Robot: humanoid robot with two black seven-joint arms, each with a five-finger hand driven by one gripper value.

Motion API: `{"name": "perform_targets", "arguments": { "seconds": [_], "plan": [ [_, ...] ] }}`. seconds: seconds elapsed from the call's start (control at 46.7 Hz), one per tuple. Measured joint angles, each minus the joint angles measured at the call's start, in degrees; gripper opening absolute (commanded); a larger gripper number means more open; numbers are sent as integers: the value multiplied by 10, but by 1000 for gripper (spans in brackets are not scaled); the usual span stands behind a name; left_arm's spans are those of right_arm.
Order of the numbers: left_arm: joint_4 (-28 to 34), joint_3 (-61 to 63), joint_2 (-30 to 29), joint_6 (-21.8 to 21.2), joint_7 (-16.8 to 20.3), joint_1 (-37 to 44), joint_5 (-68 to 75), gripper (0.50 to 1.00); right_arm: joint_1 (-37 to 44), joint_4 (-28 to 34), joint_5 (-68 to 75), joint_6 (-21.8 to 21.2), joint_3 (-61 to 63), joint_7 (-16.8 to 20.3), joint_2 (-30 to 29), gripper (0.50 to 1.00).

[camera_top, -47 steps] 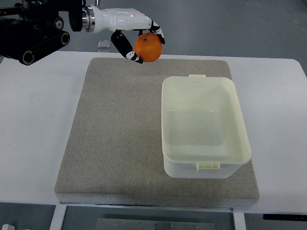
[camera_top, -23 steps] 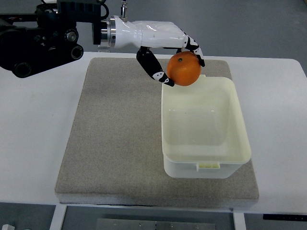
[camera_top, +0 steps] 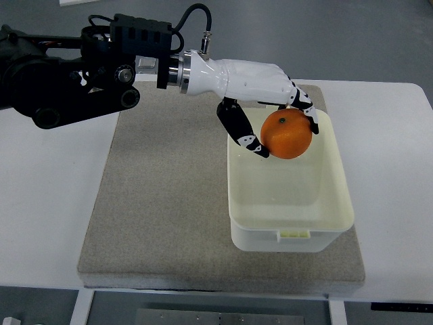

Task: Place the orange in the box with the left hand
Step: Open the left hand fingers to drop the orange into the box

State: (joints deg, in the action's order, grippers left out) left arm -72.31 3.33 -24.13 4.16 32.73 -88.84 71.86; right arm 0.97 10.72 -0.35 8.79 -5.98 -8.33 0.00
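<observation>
My left hand (camera_top: pixel 281 128), white with black finger joints, reaches in from the upper left and is shut on an orange (camera_top: pixel 287 134). It holds the orange in the air over the far part of the open, pale yellow plastic box (camera_top: pixel 335 203). The box stands on the right side of a grey mat (camera_top: pixel 162 203) and holds nothing inside. The thumb curls under the orange's left side; the fingers wrap over its top right. The right arm is not in view.
The mat lies on a white table (camera_top: pixel 47 203). The black forearm and wrist housing (camera_top: pixel 74 74) stretch across the upper left, above the mat's far left corner. Grey floor shows beyond the table's far edge.
My left hand has carried the orange rightward and toward the near side, from beyond the mat's far edge to over the box's far end. The grasp is unchanged.
</observation>
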Motion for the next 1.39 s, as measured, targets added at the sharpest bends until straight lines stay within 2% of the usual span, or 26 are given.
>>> {"name": "perform_targets", "arguments": {
  "seconds": [0.043,0.086,0.128,0.193,0.235,0.342,0.364,0.385,0.407,0.428,0.77,0.835,1.155,1.391],
  "plan": [
    [2,-3,0,-1,1,1,-2,500,0,0,0,0,0,0,0,932],
    [2,-12,0,-1,2,2,-3,552,0,0,0,0,0,0,0,930],
    [2,-20,0,-1,3,4,-3,578,0,0,0,0,0,0,0,932],
    [2,-25,1,0,3,9,-3,591,0,0,0,0,0,0,0,930],
    [3,-26,3,0,3,12,-3,621,0,0,0,0,0,0,0,932],
    [3,-26,8,6,3,16,-6,626,0,0,0,0,0,0,0,932],
    [3,-26,8,7,3,17,-6,677,0,0,0,0,0,0,0,932],
    [3,-26,8,8,3,17,-6,764,0,0,0,0,0,0,0,932],
    [3,-26,8,8,3,17,-6,826,0,0,0,0,0,0,0,932],
    [3,-26,8,9,3,17,-6,844,0,0,0,0,0,0,0,932],
    [2,-26,8,7,3,18,-6,857,0,0,0,0,0,0,0,932],
    [2,-26,8,7,3,18,-6,881,0,0,0,0,0,0,0,932],
    [8,-26,8,5,3,23,3,881,0,0,0,0,0,0,0,932],
    [42,-24,1,6,2,23,6,881,0,0,0,0,0,0,0,932]
  ]
}}
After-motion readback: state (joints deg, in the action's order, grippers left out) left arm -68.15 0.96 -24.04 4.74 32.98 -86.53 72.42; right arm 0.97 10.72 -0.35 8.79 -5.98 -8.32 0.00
